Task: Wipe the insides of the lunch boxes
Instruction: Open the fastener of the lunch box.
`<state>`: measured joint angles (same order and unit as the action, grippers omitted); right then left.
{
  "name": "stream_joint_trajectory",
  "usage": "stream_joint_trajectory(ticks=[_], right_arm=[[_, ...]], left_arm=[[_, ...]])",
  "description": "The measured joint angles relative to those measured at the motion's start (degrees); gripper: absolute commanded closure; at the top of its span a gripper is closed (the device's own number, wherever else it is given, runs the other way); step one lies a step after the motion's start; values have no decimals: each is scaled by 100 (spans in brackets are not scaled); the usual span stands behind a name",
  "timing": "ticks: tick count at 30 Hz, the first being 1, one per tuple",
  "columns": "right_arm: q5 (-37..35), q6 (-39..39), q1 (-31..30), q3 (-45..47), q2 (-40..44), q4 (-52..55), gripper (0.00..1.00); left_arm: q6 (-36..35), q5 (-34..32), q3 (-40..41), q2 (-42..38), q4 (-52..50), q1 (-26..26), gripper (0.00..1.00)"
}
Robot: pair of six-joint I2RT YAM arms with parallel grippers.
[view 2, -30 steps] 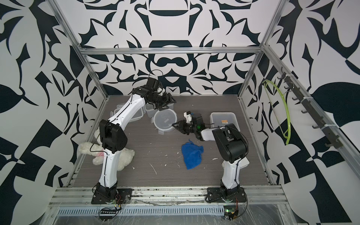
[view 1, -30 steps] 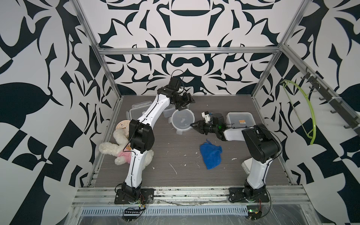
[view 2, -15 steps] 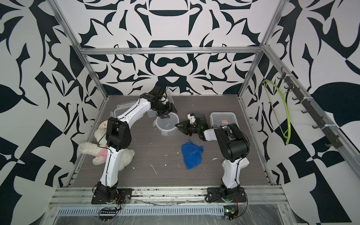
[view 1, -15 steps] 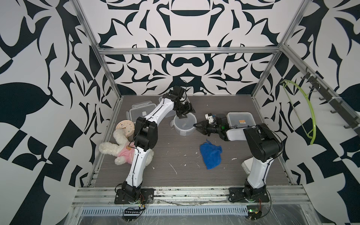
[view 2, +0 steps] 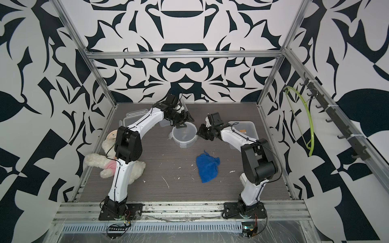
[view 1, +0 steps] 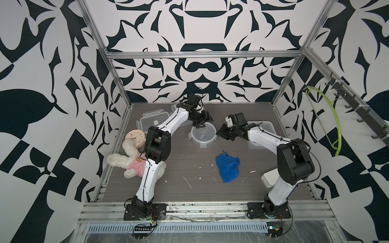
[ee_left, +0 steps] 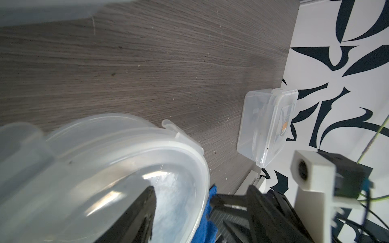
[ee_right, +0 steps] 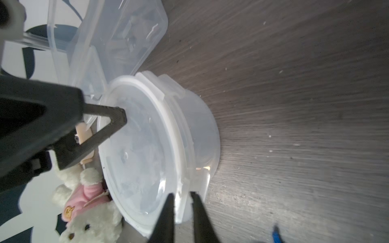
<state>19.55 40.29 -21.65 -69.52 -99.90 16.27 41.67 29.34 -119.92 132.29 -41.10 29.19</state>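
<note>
round lunch box (view 1: 203, 137) lidded | right claw (ee_right: 182, 194) nipping its rim clip | left claw (view 1: 204, 123) wide above

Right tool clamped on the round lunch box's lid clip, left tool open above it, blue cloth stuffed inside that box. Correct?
Wrong on the cloth: both top views show the blue cloth lying loose on the table, in front of the round lunch box, not inside it. Rest holds.

Blue cloth (view 1: 228, 169) (translucent round box (view 1: 203, 144))
</note>
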Motion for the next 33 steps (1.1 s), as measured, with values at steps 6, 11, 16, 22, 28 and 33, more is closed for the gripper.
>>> stream_joint_trajectory(ticks=[6, 11, 16, 22, 28, 33], right_arm=[[-328, -446, -131, -59, 57, 376, 87], [354, -254, 177, 1434, 726, -1137, 47], [785, 358, 415, 2677, 887, -3062, 41], [1296, 1499, 428, 3091, -175, -6028, 51], [1698, 2870, 442, 3067, -1622, -8776, 59], [1624, 3154, 444, 3130, -1694, -9162, 77]], left_arm=[[35, 57, 0, 22, 105, 127, 29], [31, 61, 0, 31, 105, 131, 29], [7, 59, 0, 33, 83, 131, 29], [-20, 72, 157, -17, 203, 127, 29], [-24, 76, 264, -55, 323, 120, 29], [-24, 129, 302, -55, 374, 107, 30]])
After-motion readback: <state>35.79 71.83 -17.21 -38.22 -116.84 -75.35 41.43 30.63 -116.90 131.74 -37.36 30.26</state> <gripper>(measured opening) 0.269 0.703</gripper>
